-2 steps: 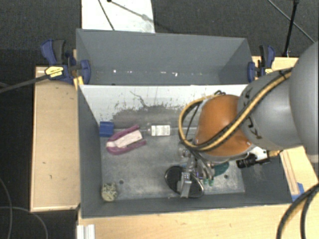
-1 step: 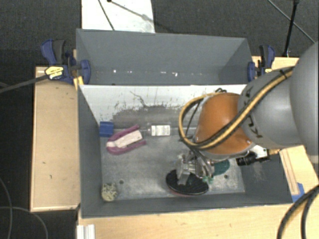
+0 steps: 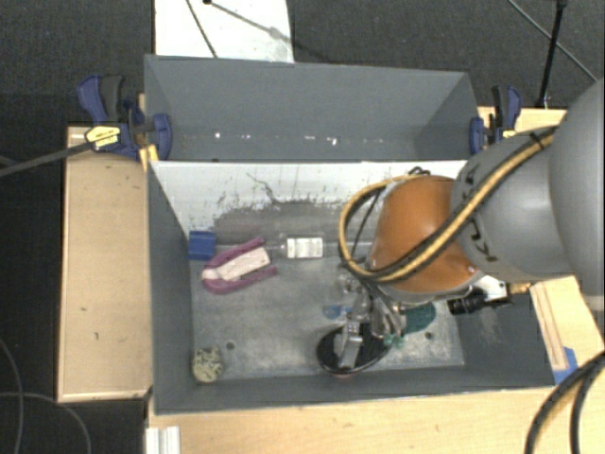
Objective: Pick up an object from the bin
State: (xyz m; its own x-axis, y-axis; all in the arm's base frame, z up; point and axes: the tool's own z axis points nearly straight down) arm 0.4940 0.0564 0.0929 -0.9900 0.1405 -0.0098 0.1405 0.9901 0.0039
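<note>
Grey bin (image 3: pixel 170 329): metal, with a few loose things spread over its floor.
Black disc (image 3: pixel 331 356): round, lying flat near the front wall, right of middle.
Pincer (image 3: pixel 355 341): low over that disc's right part; wide or narrow, I cannot tell.
Teal thing (image 3: pixel 419 319): just right of the pincer, partly under the arm.
Purple-and-pink piece (image 3: pixel 238 263): well apart, to the left.
Speckled ball (image 3: pixel 208 364): front-left corner.

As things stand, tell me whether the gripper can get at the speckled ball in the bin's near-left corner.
Probably yes. The speckled ball lies alone on bare floor, with nothing between it and the gripper, which is over a black round thing. The bin's left wall close by may crowd the approach.
</note>
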